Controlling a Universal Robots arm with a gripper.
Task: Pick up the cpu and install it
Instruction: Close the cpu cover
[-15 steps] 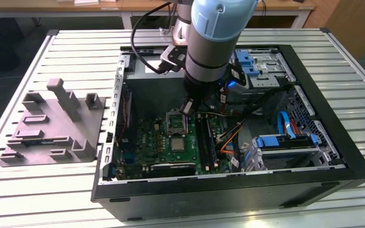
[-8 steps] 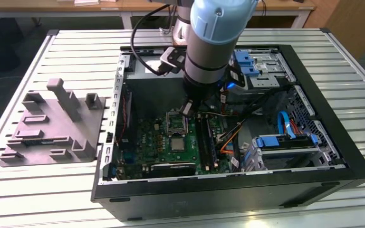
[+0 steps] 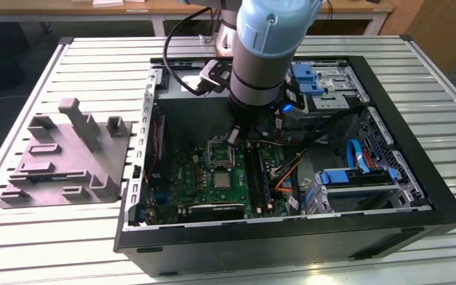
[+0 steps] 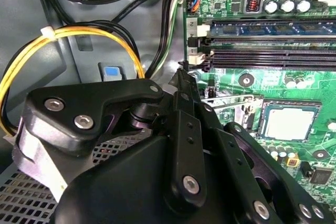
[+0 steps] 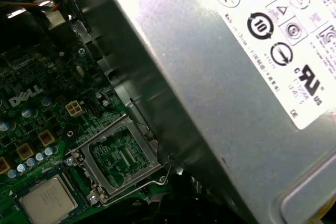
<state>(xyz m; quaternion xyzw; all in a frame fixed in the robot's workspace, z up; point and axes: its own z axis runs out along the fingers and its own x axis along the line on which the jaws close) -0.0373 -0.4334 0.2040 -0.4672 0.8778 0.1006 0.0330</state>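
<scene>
I see a slatted metal table [image 3: 62, 237] carrying an open computer case [image 3: 291, 237], with a grey moulded tray [image 3: 62, 160] on the exterior view's left. My arm [image 3: 263, 53] reaches straight down into the case, wrist low over the green motherboard [image 3: 204, 184], its gripper [image 3: 234, 138] just above the raised socket frame [image 3: 220, 153]. The fingers are pressed together. The cpu [image 3: 222, 181] lies flat in its socket just below that frame, nearer the case's front edge. Blue drive brackets [image 3: 355, 175] and orange cables [image 3: 287, 172] sit to the exterior view's right.

In the second wrist view the black gripper linkage [image 4: 178, 171] blocks much of my sight; yellow wires [image 4: 68, 40] curve beside it, and memory slots [image 4: 262, 43] run across the board. The cpu [image 4: 289, 123] shows a pale silvery top, seated inside a dark socket border.

In the first wrist view the grey power supply [image 5: 236, 77] looms close. The hinged frame [image 5: 118, 156] stands open beside it, and the cpu [image 5: 48, 200] lies next to that, silvery-grey, square, darker at the rim.
</scene>
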